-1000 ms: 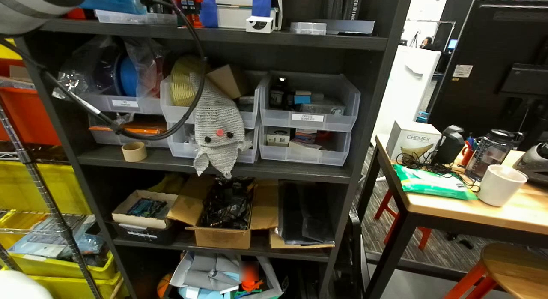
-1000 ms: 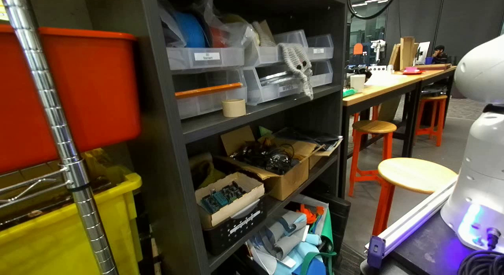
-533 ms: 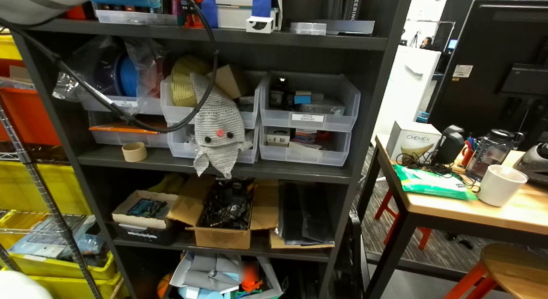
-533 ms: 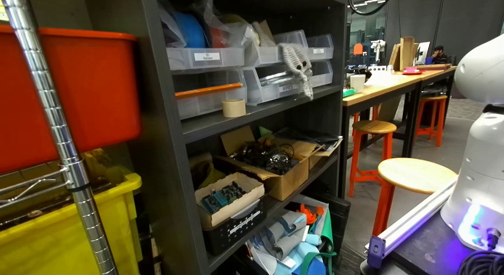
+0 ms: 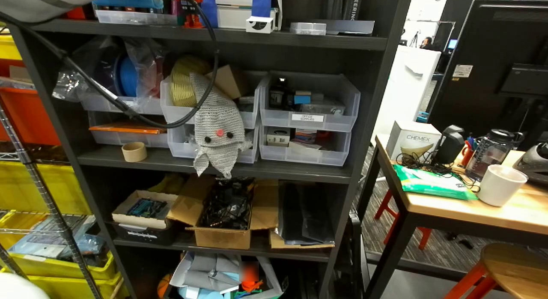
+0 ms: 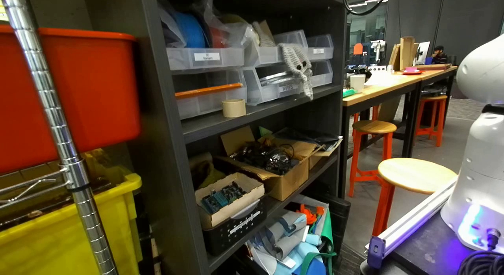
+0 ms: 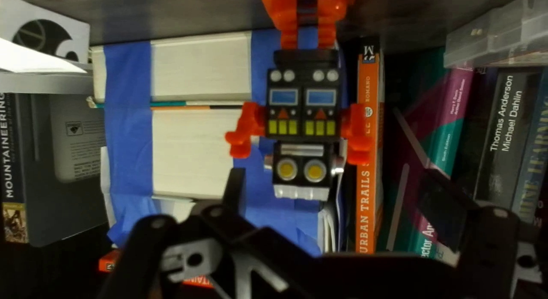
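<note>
wrist view read upside down. the black two-fingered gripper [image 7: 334, 183] stood open, its fingers [image 7: 235, 187] spread wide with nothing held between them. nearest ahead was a boxy, black and orange-red, plastic-looking toy robot [image 7: 304, 106], upright on the upper dark shelf [image 7: 192, 12] and lined up closer to one finger than the other. depth was hard to judge — could not tell how far short of it the fingertips were, though no contact showed.

neighbours: thick pale-paged books [image 7: 197, 153] bound with blue tape [image 7: 128, 127], just behind and to one side; a slim orange-spined book [image 7: 368, 183] upright on the other side; a clear plastic tray [image 7: 492, 33] beyond that.

handling, judged by eye: light and probably hollow, stiff in the body, smooth enough to slip if pinched at a corner. the thin raised arms and small silver head knobs looked the fragile parts. best hold — squarely across the flat sides of the torso, below the arms; taking it by one arm risked twisting or snapping it. standing on two legs, it looked easy to tip under uneven contact.

in an exterior view a looped black cable [image 5: 216, 55] hung below the white-grey arm [image 5: 47, 3], the gripper itself out of frame. one shelf down, a grey crocheted plush [image 5: 219, 119] draped over clear plastic bins [image 5: 338, 123]; a tan ring-shaped tape roll [image 5: 134, 152] sat on that same shelf.
</note>
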`<state>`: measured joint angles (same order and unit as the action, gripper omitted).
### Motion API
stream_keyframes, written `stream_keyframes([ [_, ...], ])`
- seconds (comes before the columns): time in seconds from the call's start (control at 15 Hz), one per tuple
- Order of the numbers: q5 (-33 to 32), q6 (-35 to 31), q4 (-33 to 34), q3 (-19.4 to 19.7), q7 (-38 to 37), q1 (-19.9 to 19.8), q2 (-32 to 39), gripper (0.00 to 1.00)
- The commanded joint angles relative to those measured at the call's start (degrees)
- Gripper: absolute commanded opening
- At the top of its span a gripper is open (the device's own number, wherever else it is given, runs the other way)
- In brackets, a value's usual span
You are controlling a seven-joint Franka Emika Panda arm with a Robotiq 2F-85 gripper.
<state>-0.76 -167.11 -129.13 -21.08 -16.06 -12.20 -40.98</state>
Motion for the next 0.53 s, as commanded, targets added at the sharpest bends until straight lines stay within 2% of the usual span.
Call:
stream_keyframes([
  [0.0, -1.24, 1.49, 2.09, 1.59, 1.41, 2.14, 2.01, 1.0],
  [0.47, -1.08, 1.52, 2.29, 3.59, 2.54, 4.13, 2.69, 1.0],
])
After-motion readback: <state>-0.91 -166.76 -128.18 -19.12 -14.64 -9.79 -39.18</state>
